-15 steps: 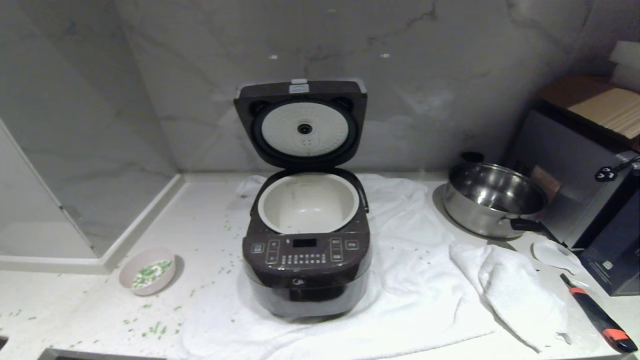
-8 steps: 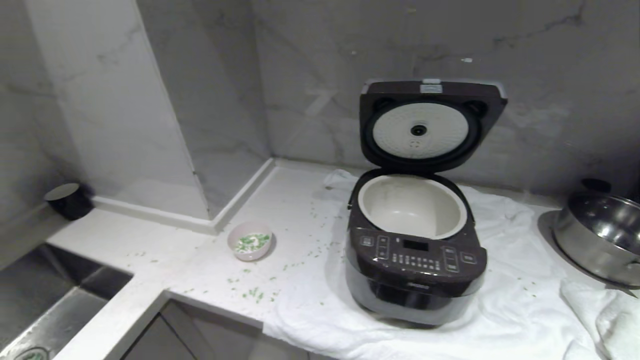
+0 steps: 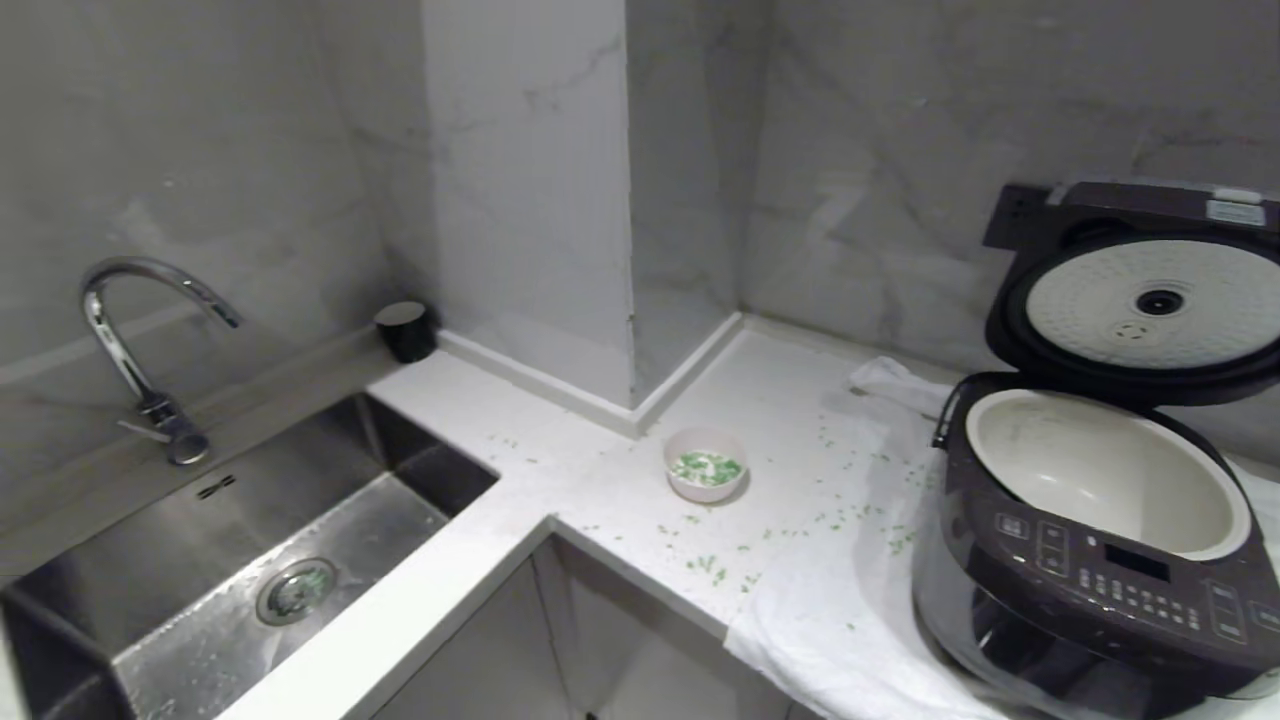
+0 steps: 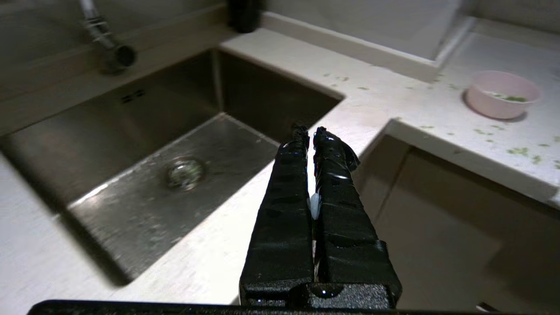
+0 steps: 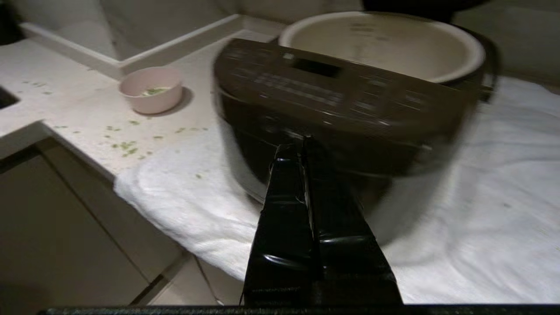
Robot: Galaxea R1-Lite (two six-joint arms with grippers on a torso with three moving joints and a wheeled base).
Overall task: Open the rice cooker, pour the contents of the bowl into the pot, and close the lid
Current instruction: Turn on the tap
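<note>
Both sets of jaws are pressed together and hold nothing: the left gripper [image 4: 308, 133] hangs over the desk edge by the sink [image 4: 144, 144], the right gripper [image 5: 297, 146] low before the rice cooker [image 5: 341, 100].

In the head view the bowl [image 3: 705, 475] sits mid-frame on the desk [image 3: 560, 480], its green bits [image 3: 706, 467] inside and more scattered around. The rice cooker fills the right edge, lid [image 3: 1140, 290] raised, pot [image 3: 1105, 470] bare.

The next step looks like fetching the bowl: approach level, part the jaws, pinch the rim, and keep it upright to avoid spilling.

Against the earlier frames the whole view has swung left: the camera moved, the cooker slid from centre to the right edge, and sink and tap [image 3: 130, 340] came into sight.
</note>
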